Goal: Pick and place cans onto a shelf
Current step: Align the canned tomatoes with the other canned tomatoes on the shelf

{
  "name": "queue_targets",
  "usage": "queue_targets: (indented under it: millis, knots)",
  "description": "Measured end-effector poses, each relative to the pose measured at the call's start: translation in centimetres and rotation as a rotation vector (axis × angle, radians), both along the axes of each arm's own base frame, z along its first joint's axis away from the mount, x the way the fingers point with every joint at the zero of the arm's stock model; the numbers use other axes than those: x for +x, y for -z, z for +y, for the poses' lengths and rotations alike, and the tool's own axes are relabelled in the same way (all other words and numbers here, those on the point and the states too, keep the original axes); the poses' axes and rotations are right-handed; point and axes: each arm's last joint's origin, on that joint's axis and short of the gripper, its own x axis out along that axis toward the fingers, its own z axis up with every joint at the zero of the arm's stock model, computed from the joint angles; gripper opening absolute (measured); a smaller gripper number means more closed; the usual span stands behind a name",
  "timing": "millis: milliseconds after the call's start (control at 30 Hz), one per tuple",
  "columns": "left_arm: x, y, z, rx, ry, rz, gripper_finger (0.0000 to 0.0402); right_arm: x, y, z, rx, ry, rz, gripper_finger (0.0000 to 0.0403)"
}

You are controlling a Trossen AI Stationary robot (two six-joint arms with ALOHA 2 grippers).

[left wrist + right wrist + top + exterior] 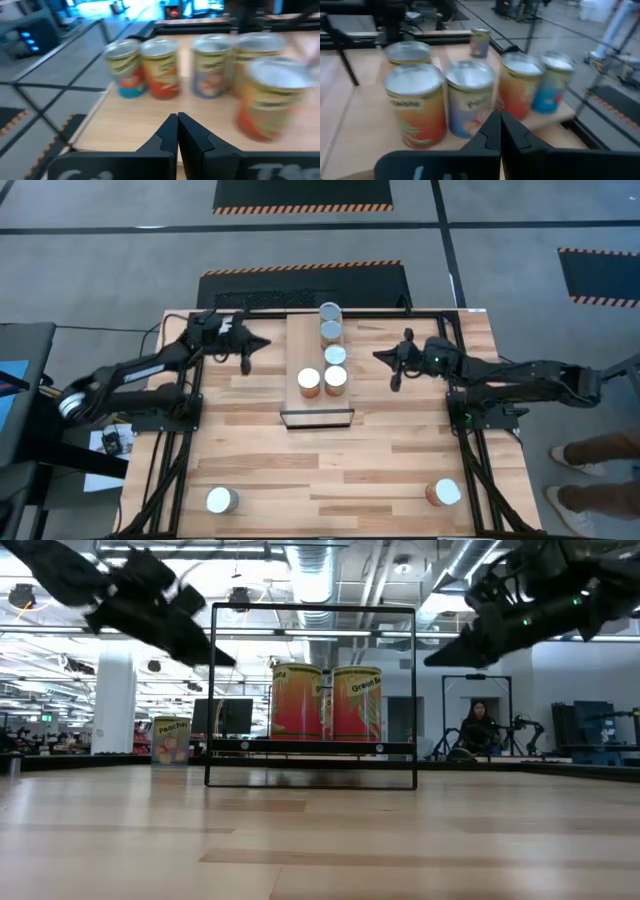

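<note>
Two dark robot arms hang above a pale, plank-grained wooden tabletop (330,460), flanking the shelf (300,350), a long rectangle of light wood with a dark front edge and thin black frame. Five cans (335,380) stand upright on the shelf, all cylindrical tins with round silvery-white tops: two side by side at the near end, three in a line behind them toward the far end. Two more cans stand well apart from the shelf on the tabletop's near corners, one on the left (220,500) and one on the right (444,493). The left claw (246,364) is poised just left of the shelf, its two dark fingers pressed together and empty, as its wrist view shows (177,131). The right claw (395,382) is held just right of the shelf, its fingers likewise closed on nothing (500,131). In the low view the two front cans wear glossy orange-and-yellow labels; one reads "Green B", cut off by the curve (357,703). A smaller-looking can off to the left reads "Peaches" (171,741). A person (475,730) sits in the room beyond the tabletop.
</note>
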Motion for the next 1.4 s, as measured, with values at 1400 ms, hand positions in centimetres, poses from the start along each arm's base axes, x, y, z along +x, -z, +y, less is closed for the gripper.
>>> queue_targets:
  millis: [1400]
  knots:
    - [-0.8,-3.1,-27.7,-0.444,0.224,0.903,0.0026,0.1,-0.1,0.9,-0.012,-0.036,-0.022,0.0014]
